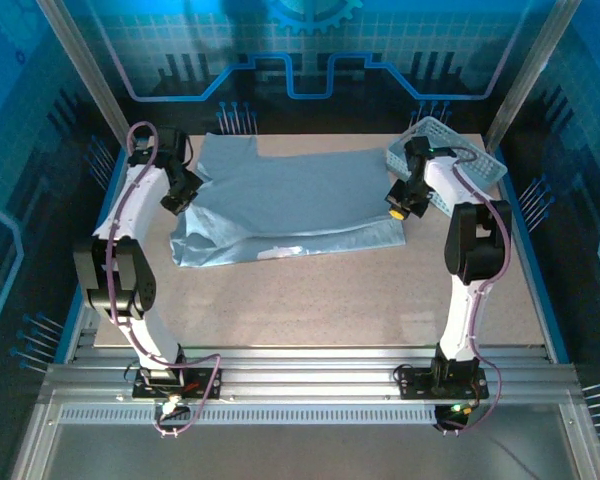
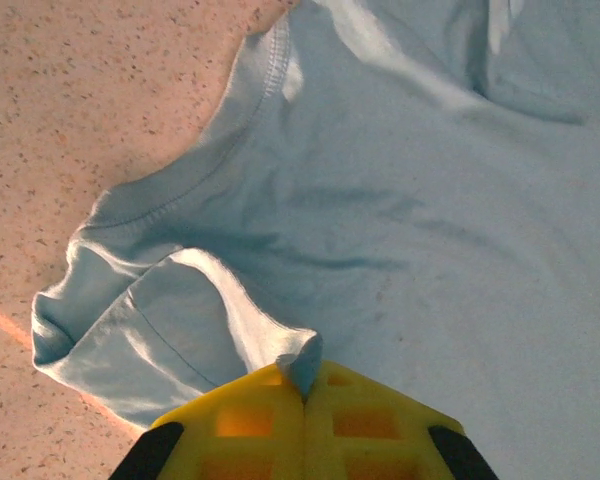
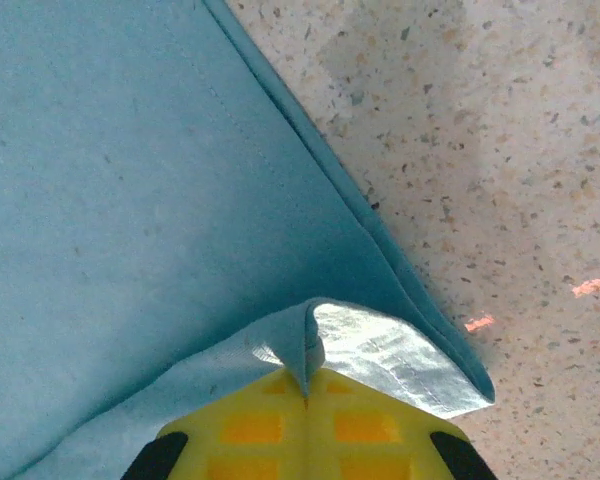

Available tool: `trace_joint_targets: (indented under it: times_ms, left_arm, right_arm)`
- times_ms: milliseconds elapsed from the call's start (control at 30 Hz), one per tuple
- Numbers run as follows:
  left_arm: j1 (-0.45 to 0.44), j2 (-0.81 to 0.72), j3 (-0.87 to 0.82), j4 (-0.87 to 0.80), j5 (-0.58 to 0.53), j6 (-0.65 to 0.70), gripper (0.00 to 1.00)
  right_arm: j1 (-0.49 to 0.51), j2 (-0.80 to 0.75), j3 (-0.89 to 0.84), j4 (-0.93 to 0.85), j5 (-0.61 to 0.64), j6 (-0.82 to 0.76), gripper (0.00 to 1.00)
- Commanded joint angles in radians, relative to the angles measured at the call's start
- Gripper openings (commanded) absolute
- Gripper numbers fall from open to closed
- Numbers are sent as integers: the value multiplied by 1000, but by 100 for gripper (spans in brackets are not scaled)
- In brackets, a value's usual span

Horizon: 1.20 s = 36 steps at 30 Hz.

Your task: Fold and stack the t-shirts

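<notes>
**One shirt gripped at both ends, folding barely begun**

At the table's (image 1: 310,300) 10 o'clock, the left gripper (image 1: 175,200) is clamped on a ridge of cloth beside the sleeve (image 2: 130,330). The t-shirt (image 1: 290,200) lies spread from 10 to 2 o'clock. At 2 o'clock the right gripper (image 1: 395,210) pinches a hem corner, just beside the basket (image 1: 470,160).

I judge the task early: there is no finished fold and no stack. The wrist views show cloth nipped between closed jaws. The top view adds the whole layout and the white lettering (image 1: 280,250) along the near edge.

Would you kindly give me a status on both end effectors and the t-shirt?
Left end effector shut on t-shirt by a sleeve. Right end effector shut on a hem corner. T-shirt spread on table. Light blue basket close beside right end effector.
</notes>
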Motion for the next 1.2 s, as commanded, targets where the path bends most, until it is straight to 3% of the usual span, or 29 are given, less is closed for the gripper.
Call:
trace_joint_targets:
  times_ms: [0, 800, 867, 1000, 1033, 1067, 1167]
  left_arm:
    - [20, 22, 34, -10, -24, 23, 0]
    - [49, 171, 196, 23, -10, 83, 0]
    - [51, 199, 214, 33, 3, 111, 1]
    - [72, 210, 232, 23, 21, 120, 53]
    - [77, 198, 230, 14, 15, 123, 62]
    - [82, 180, 224, 0, 6, 131, 68]
    - [113, 105, 143, -33, 8, 127, 66]
  right_arm:
    - [15, 36, 42, -41, 21, -3, 0]
    - [25, 167, 225, -79, 30, 16, 0]
    - [25, 180, 235, -69, 17, 10, 10]
    - [21, 146, 225, -25, -9, -17, 38]
    - [21, 127, 216, -20, -11, -24, 43]
    - [21, 100, 203, -14, -11, -33, 48]
    - [23, 5, 121, 13, -5, -43, 54]
